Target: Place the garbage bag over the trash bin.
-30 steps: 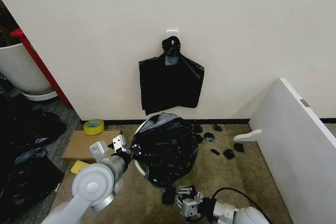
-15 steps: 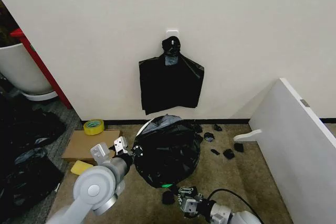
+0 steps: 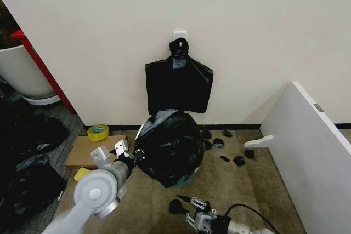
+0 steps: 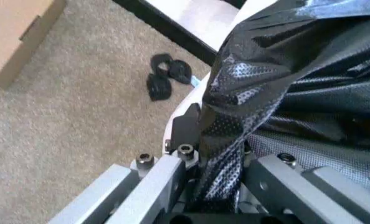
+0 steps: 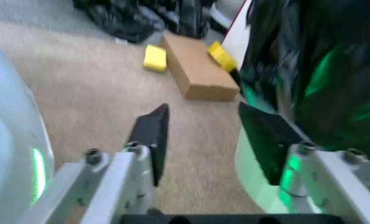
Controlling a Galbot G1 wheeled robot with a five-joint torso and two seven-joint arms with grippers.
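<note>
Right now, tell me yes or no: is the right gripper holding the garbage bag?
No. The right gripper has its jaws open with only carpet between them, beside the garbage bag.

One garbage bag [image 3: 169, 147] draped over one trash bin [image 3: 141, 130]. One flat black bag bundle [image 3: 178, 87] on the wall. One yellow tape roll [image 3: 98, 132]. One cardboard box [image 3: 82, 150]. Two grippers: left gripper [image 3: 127, 154], right gripper [image 3: 193, 207]. Several small black lumps on the floor; exact number unclear.
</note>
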